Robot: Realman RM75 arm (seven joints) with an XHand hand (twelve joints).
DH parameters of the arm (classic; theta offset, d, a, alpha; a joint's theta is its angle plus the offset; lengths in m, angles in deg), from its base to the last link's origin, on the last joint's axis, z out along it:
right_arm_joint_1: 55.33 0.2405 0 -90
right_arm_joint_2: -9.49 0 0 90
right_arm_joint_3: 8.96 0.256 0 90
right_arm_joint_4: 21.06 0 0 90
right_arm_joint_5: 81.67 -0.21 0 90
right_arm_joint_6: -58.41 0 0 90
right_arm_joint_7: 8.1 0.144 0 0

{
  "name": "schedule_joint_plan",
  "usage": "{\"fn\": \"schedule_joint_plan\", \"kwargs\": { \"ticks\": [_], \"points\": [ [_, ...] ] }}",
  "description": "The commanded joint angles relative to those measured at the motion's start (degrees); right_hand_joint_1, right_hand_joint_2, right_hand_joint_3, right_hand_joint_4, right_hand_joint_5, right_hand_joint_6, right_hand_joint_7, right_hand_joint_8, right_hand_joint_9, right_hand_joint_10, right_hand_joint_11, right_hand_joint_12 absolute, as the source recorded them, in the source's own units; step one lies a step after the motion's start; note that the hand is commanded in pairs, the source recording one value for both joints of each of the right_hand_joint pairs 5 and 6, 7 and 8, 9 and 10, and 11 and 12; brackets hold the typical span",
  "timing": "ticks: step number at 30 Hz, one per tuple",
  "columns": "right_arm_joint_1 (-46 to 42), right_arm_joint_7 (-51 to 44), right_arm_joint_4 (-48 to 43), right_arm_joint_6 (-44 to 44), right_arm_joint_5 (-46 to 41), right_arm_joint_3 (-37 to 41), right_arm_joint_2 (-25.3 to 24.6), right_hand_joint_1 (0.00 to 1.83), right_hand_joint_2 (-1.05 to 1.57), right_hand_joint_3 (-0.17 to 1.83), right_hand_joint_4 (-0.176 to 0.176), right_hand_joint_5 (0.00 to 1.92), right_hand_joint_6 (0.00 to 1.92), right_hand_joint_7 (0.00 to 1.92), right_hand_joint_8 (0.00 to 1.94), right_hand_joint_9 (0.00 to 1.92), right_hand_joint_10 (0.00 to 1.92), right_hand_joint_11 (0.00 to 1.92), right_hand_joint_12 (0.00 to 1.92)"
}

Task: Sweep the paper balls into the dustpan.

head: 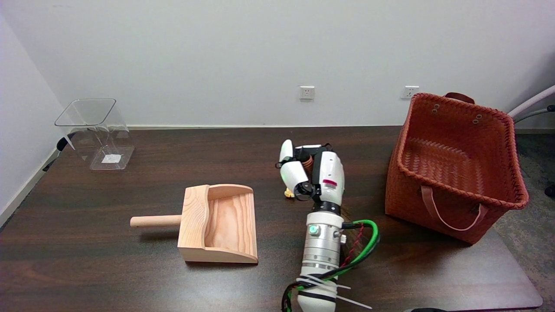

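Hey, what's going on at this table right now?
A robot arm reaches in from the near side, and its right robot hand hangs low over the dark table, just right of the wooden dustpan. A small yellowish thing peeks out under its fingers; whether it is held cannot be told. The dustpan looks empty. A woven basket stands to the right, a clear container at the far left.

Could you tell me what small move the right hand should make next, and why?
Probably a short push left toward the wooden dustpan. The right hand hangs above the table just right of the pan's open mouth, with something small and yellowish showing under its fingers, and the pan looks empty.
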Motion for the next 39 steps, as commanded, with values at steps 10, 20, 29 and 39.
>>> {"fn": "schedule_joint_plan", "kwargs": {
  "ticks": [10, 20, 29, 39],
  "points": [
    [5.17, 15.32, 12.0, -0.51, -0.05, -0.17, -10.06, 0.82, 1.57, 0.43, 0.0, 1.92, 1.92, 1.92, 1.92, 1.92, 1.92, 1.92, 1.92],
    [6.46, 26.03, 12.35, -2.33, -0.77, 0.01, -10.33, 0.77, 1.57, 0.38, 0.0, 1.92, 1.92, 1.92, 1.92, 1.92, 1.92, 1.92, 1.92],
    [7.83, 38.68, 12.99, -5.33, -3.18, 0.31, -9.67, 0.75, 1.57, 0.37, 0.0, 1.92, 1.92, 1.92, 1.92, 1.92, 1.92, 1.92, 1.92],
    [8.08, 43.22, 7.49, -8.73, -7.84, 0.21, -9.35, 0.74, 1.57, 0.31, 0.0, 1.92, 1.92, 1.92, 1.92, 1.92, 1.92, 1.92, 1.92]
  ]
}}
